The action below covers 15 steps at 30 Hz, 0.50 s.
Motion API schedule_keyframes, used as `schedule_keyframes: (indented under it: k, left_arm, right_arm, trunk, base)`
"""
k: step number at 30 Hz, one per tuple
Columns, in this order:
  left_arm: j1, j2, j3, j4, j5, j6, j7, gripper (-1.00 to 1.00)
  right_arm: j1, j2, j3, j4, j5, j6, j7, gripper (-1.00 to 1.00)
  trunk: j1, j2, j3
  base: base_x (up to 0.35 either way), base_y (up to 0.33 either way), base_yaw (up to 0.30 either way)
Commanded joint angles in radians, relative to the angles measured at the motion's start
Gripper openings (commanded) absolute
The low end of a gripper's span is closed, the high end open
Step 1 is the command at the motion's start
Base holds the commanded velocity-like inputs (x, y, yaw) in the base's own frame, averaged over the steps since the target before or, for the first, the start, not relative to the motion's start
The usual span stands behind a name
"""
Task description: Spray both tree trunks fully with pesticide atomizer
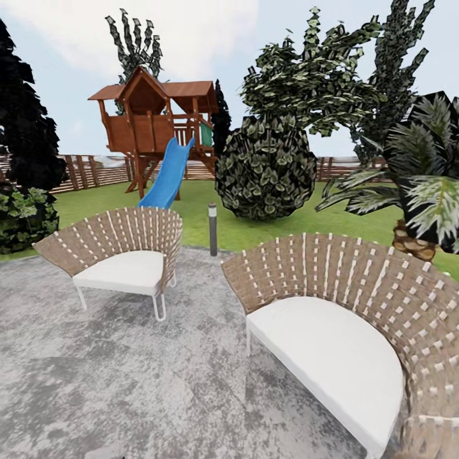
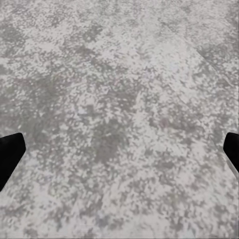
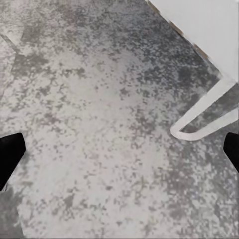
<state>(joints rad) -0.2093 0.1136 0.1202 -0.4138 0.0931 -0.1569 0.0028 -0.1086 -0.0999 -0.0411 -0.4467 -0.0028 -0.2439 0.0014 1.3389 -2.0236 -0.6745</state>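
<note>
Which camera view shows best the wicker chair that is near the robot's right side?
The head view shows it best: the near wicker chair appears with its curved woven back and white cushion. The right wrist view gives only a corner of the white seat and one looped white leg above grey paving. The left wrist view gives paving.

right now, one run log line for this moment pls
phase: in transit | left hand: open, empty, over paving | right hand: open, empty, by chair leg | ahead: two woven chairs, lawn, playhouse slide
</note>
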Motion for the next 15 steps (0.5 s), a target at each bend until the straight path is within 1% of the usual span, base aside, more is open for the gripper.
schedule_keyframes:
  k: [1, 10, 15]
  left_arm:
    - [-0.001, 0.000, -0.002, 0.001, 0.010, -0.003, 0.000, 1.00]
    - [-0.001, 0.001, -0.002, 0.001, 0.010, -0.004, 0.000, 1.00]
    - [-0.001, 0.001, -0.002, 0.001, 0.010, -0.004, 0.000, 1.00]
  right_arm:
    - [-0.001, 0.000, -0.002, 0.000, 0.000, -0.003, 0.000, 1.00]
    - [0.000, 0.000, -0.002, 0.000, 0.000, -0.003, 0.000, 1.00]
    - [0.000, 0.000, -0.002, 0.000, 0.000, -0.003, 0.000, 1.00]
  trunk:
    - [0.000, 0.000, 0.000]
    - [0.000, 0.000, 0.009]
    - [0.000, 0.000, 0.014]
  base:
    - [0.338, 0.131, 0.208]
    - [0.338, 0.145, 0.208]
    - [0.338, 0.047, 0.208]
